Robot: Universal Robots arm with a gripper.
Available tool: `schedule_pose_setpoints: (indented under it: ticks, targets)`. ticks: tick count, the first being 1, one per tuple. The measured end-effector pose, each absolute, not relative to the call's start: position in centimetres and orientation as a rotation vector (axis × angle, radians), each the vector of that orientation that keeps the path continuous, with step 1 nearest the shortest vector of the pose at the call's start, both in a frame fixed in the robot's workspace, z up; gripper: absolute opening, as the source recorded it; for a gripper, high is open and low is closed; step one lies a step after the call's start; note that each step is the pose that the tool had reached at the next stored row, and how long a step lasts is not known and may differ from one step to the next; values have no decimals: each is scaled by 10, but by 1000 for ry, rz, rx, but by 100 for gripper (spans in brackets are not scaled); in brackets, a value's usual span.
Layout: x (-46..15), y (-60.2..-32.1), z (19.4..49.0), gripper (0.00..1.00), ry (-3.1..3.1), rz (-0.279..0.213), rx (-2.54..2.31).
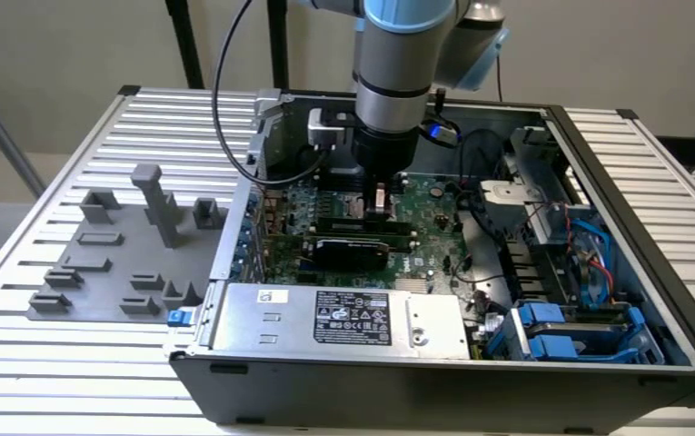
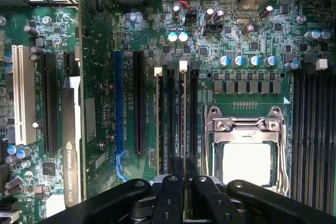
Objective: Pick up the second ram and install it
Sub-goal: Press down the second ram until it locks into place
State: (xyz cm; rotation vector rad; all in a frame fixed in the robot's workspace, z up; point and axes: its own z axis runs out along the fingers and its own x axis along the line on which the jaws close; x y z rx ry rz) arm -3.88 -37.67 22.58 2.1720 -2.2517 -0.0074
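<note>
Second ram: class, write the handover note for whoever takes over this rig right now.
Gripper: shut on the ram, low inside the case over the motherboard.
Ram: held edge-on, in line with the slots beside the CPU socket.
Done: ram picked up and brought to the slots.
Left: whether it is fully seated cannot be told; the gripper has not let go.
</note>
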Motion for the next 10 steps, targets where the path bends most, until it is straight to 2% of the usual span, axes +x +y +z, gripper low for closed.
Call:
schedule_pose_setpoints:
  ticks: [10]
  targets:
    - [-41, -377, 226, 0, -2257, 3, 2177]
